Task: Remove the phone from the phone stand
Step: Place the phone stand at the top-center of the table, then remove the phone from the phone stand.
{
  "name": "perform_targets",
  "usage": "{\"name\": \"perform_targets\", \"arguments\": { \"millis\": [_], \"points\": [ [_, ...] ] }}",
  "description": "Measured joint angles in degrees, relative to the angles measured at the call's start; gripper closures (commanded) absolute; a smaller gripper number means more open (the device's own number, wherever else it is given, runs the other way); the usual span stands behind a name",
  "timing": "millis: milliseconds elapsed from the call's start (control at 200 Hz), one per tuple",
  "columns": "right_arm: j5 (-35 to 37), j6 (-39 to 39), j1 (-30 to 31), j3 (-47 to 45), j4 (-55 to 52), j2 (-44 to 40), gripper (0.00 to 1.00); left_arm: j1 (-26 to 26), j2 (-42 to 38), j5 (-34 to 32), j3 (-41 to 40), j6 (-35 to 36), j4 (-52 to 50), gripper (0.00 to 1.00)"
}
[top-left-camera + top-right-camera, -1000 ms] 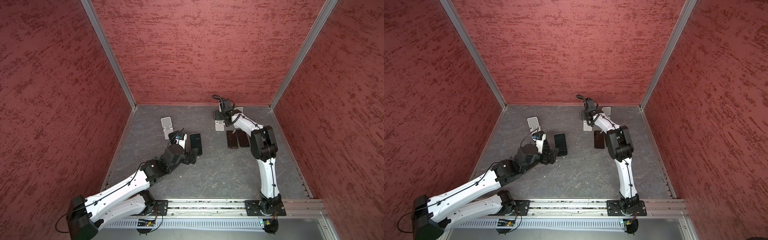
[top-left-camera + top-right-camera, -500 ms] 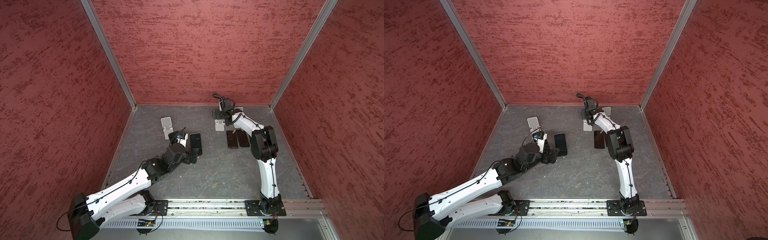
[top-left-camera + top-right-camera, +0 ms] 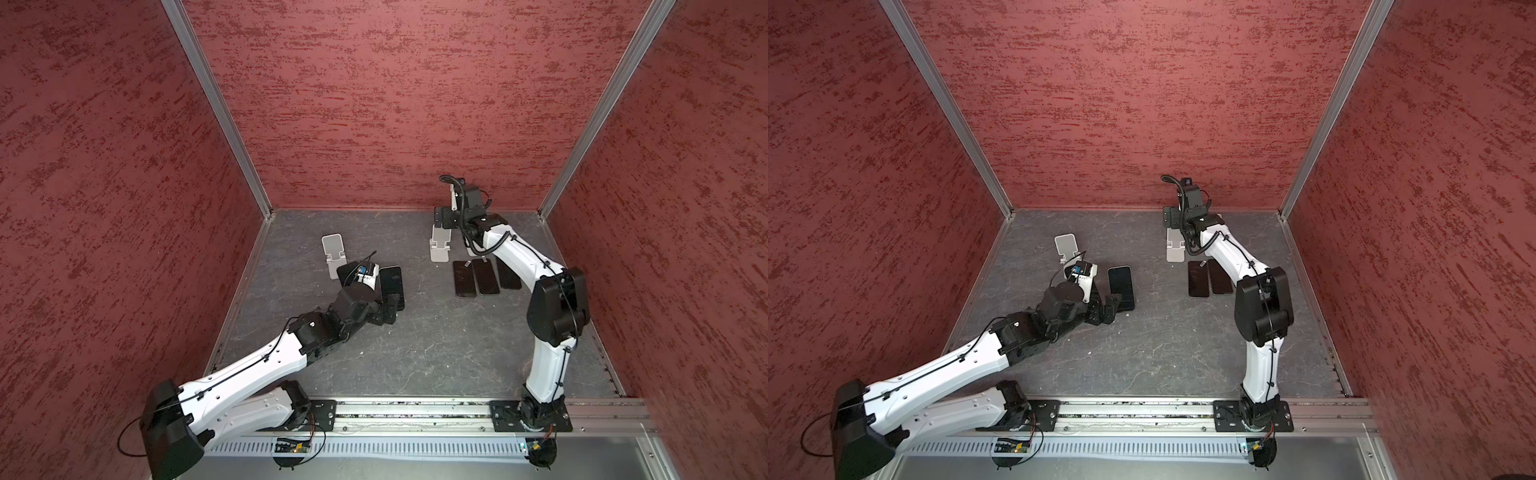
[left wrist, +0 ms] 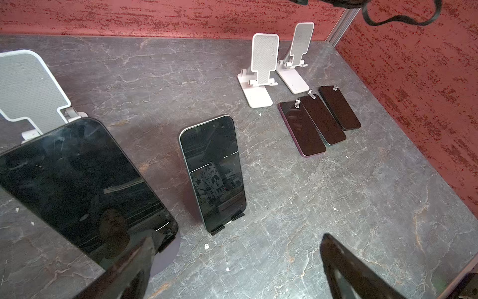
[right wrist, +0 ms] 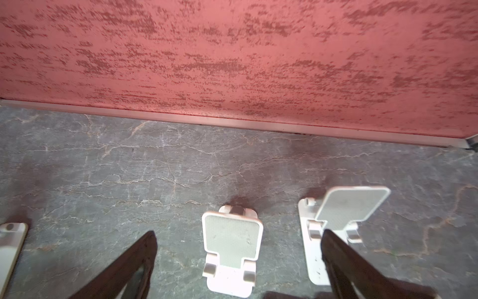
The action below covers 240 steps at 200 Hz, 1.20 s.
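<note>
Dark and glossy: noted slim glass-fronted phone [image 4: 213, 173] leaning on small black stand [image 4: 238, 216] on grey marbled counter [image 4: 310, 194], just ahead of left gripper [image 4: 236, 238]. Found fingers [image 4: 344, 269] spread wide, empty; likewise at right gripper [image 5: 239, 233] over white plastic stands [image 5: 351, 204]. Judged rigid, slick, breakable. Advise pinching long side edges.

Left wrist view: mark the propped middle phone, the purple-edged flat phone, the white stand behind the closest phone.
propped middle phone [image 4: 213, 170], left wrist view, screen centre.
purple-edged flat phone [image 4: 301, 128], left wrist view, screen centre.
white stand [image 4: 25, 85], left wrist view, backrest.
</note>
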Motion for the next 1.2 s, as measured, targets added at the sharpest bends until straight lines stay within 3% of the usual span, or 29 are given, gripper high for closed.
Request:
{"name": "perform_targets", "arguments": {
  "millis": [451, 1202],
  "points": [
    [-3.9, 5.9, 0.0, -21.7, 4.8, -15.5, 0.01, -0.1, 2.1, -3.3, 3.2, -1.9, -4.5, 0.01],
    [-7.5, 9.0, 2.4, -38.6, -1.3, -27.3, 0.01, -2.6, 11.0, -7.5, 12.0, -6.5, -13.6, 0.00]
  ]
}}
